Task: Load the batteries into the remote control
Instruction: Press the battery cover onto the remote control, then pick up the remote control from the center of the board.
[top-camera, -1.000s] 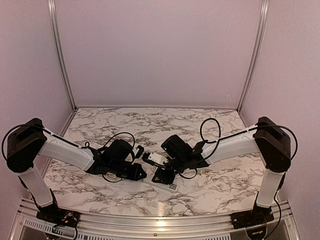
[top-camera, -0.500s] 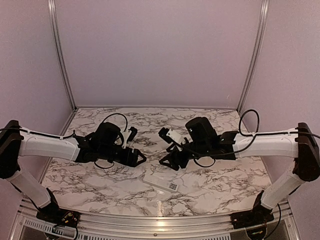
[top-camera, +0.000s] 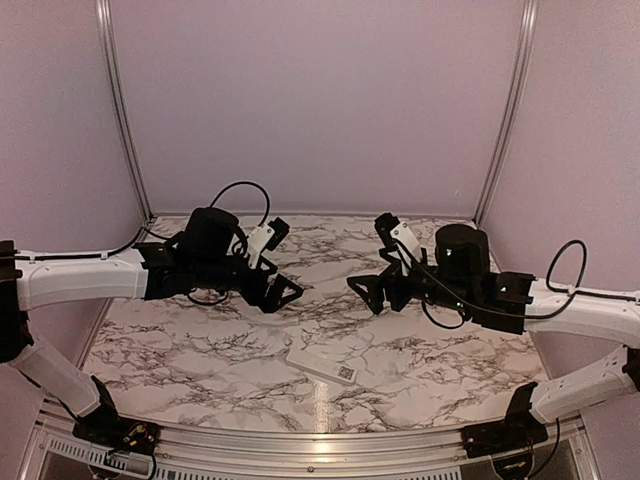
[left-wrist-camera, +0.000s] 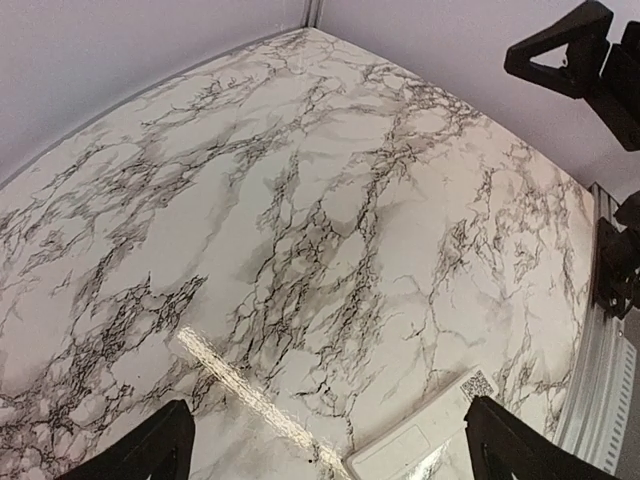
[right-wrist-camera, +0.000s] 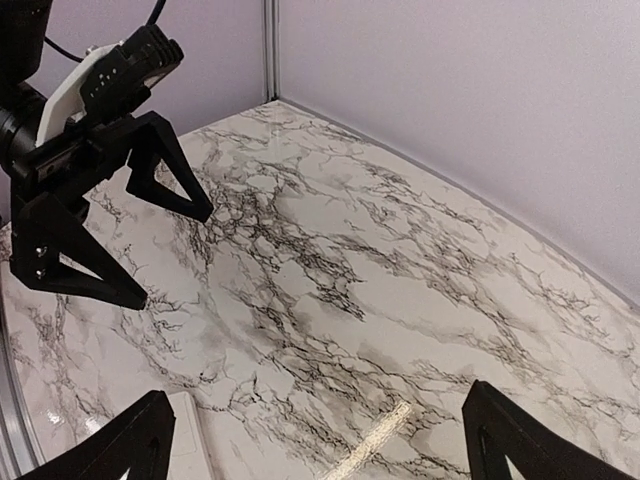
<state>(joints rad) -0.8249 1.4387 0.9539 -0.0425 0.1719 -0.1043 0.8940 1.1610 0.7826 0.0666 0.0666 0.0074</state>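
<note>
Both arms have risen away from the remote control (top-camera: 322, 365). The left gripper (top-camera: 285, 295) and right gripper (top-camera: 363, 294), nearly closed before, now hang spread wide and empty beyond it.

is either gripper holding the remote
No, the remote lies flat on the table, with the left gripper and the right gripper both open and clear of it.

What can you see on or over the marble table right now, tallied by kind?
Remote control: 1
Robot tools: 2, the left tool and the right tool, both open and holding nothing
Total: 3
</note>
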